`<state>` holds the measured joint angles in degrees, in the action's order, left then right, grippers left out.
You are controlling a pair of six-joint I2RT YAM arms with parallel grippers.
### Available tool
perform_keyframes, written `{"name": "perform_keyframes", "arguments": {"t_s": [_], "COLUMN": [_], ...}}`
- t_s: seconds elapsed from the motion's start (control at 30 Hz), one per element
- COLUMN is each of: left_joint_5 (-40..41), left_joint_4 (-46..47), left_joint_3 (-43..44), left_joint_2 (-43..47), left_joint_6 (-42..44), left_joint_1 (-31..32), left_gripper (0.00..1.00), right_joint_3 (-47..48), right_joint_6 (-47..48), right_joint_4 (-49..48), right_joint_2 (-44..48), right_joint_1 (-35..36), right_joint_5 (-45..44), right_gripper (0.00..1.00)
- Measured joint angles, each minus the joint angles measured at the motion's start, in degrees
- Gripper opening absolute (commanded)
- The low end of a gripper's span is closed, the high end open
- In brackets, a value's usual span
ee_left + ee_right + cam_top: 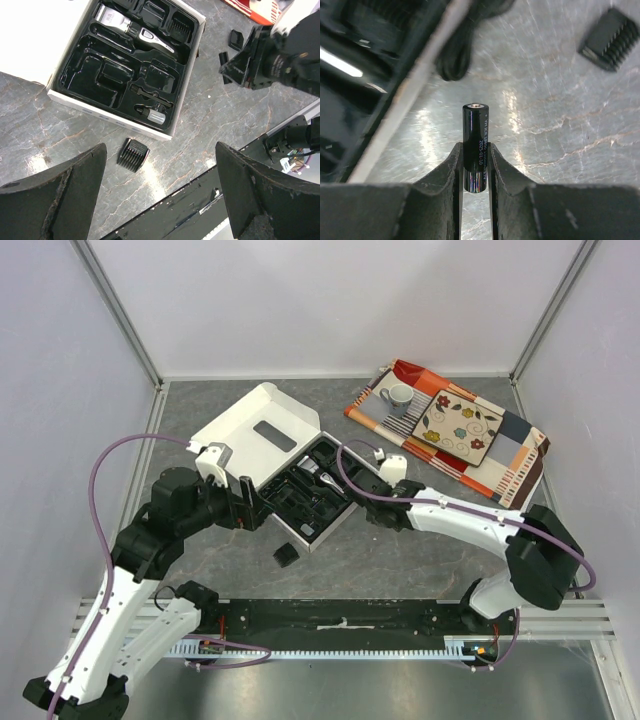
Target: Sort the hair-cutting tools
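The black-and-silver hair clipper (135, 31) lies in the black moulded tray (186, 85) of the open white box (262, 430), among several filled slots. One black comb attachment (133, 153) lies on the table just in front of the tray. Another comb attachment (611, 39) lies beyond the right fingers. A black cable (462, 50) curls at the tray's rim. My right gripper (475, 148) is shut on a black cylindrical battery (475, 125), held upright just over the table beside the tray. My left gripper (160, 200) hovers open over the table in front of the tray, holding nothing.
A patterned cloth (510, 455) at the back right carries a grey mug (397, 398) and a flowered square plate (460, 427). A black rail (340, 618) runs along the near edge. Grey walls close in the left, back and right.
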<state>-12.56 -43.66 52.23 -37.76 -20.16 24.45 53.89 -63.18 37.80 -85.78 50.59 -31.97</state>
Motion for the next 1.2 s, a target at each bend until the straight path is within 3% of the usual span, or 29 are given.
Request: {"name": "perform_keyframes", "arguments": {"t_s": [0.13,0.3,0.6,0.9,1.2], "left_joint_5": [-0.1,-0.1,-1.2,-3.1,-6.1], "left_joint_4": [0.0,0.5,1.1,2.5,4.0], "left_joint_3": [0.0,-0.1,-1.0,-2.8,-3.6], "left_joint_2": [-0.4,-0.3,0.2,1.9,2.3], "left_joint_6": [0.0,0.0,0.0,0.0,0.0], "left_joint_1": [0.0,0.0,0.0,0.0,0.0], "left_gripper": [0.95,0.95,0.96,0.96,0.97], "right_joint_3": [6.9,13.3,25.5,33.4,41.5], "right_joint_6": [7.3,19.1,40.5,55.7,63.7], "right_joint_4": [3.3,4.8,-0.3,-7.2,-10.3], "right_joint_2": [0.6,0.2,-10.5,-19.2,-26.9], "right_joint_1": [0.9,1.2,1.2,1.1,0.3], "right_joint_5": [-1.1,-1.4,2.0,14.0,25.5], "right_gripper": [0.24,0.33,0.28,0.27,0.27]}}
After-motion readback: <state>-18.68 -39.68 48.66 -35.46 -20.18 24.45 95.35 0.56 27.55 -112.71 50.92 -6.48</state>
